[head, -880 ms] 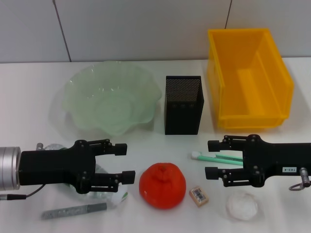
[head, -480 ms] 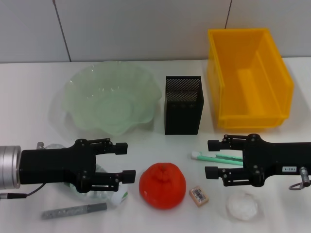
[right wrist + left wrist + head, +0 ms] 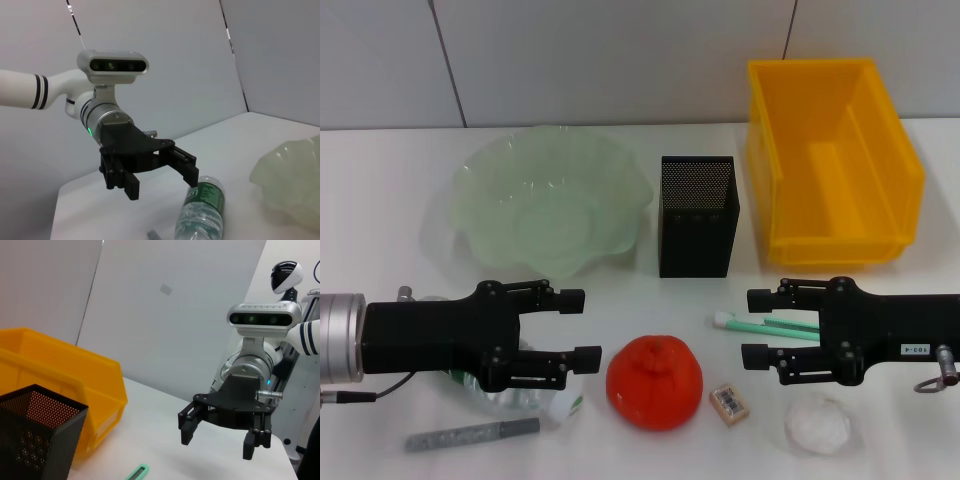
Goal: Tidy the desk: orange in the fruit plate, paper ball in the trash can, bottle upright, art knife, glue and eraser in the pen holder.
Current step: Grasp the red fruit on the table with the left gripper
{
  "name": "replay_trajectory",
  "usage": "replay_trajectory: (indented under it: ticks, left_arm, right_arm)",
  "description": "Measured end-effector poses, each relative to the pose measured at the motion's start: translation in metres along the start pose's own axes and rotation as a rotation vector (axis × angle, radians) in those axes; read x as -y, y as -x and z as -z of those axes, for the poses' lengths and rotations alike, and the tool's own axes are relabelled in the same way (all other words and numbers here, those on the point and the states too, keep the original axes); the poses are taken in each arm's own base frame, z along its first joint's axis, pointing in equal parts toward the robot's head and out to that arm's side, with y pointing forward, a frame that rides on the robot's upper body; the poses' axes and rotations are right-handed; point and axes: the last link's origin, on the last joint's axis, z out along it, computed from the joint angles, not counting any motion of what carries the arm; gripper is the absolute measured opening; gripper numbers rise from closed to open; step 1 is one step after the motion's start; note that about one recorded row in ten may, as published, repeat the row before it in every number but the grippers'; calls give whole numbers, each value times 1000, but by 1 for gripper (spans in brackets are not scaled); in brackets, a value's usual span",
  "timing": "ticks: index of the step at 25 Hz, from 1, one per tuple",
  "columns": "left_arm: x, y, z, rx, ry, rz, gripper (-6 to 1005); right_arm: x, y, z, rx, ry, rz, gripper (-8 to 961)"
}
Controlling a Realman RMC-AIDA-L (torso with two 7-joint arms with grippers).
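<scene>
The orange [image 3: 654,381] sits at the front middle of the table. My left gripper [image 3: 578,327] hovers open just left of it, above the lying clear bottle [image 3: 535,400], which has a green label [image 3: 200,210]. The right wrist view also shows the left gripper [image 3: 162,180] open. To the orange's right, my right gripper [image 3: 754,327] is open and empty over a slim green art knife [image 3: 765,326]. The eraser [image 3: 729,404] and white paper ball [image 3: 818,424] lie in front of it. A grey glue stick [image 3: 472,434] lies at the front left.
The pale green fruit plate [image 3: 480,170] stands at the back left. The black mesh pen holder [image 3: 697,215] is in the middle, and the yellow bin [image 3: 880,130] serving as trash can is at the back right. A white wall runs behind the table.
My left gripper has shifted slightly over the bottle. The right arm and the objects have not moved.
</scene>
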Motion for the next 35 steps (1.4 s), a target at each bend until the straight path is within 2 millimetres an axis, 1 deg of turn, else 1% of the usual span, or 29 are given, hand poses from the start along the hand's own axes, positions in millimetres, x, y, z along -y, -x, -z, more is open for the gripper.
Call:
replay_trajectory:
  ticks: [15, 18, 24, 25, 27, 35]
  left_arm:
    - [1, -2, -3, 5, 9, -8, 811]
    - [3, -5, -9, 25, 16, -18, 810]
    - [11, -24, -36, 122, 54, -39, 807]
    - [11, -24, -36, 122, 54, -39, 806]
    - [16, -29, -45, 168, 47, -48, 805]
    - [25, -29, -64, 250, 15, -73, 801]
  right_arm:
    - [0, -1, 1, 0, -4, -2, 768]
    - [0, -2, 2, 3, -8, -7, 768]
    - [-1, -4, 7, -5, -12, -20, 768]
    - [-1, -5, 8, -10, -14, -24, 768]
    - [-1, -9, 13, -21, -27, -42, 767]
    - [-1, -14, 21, -28, -47, -55, 767]
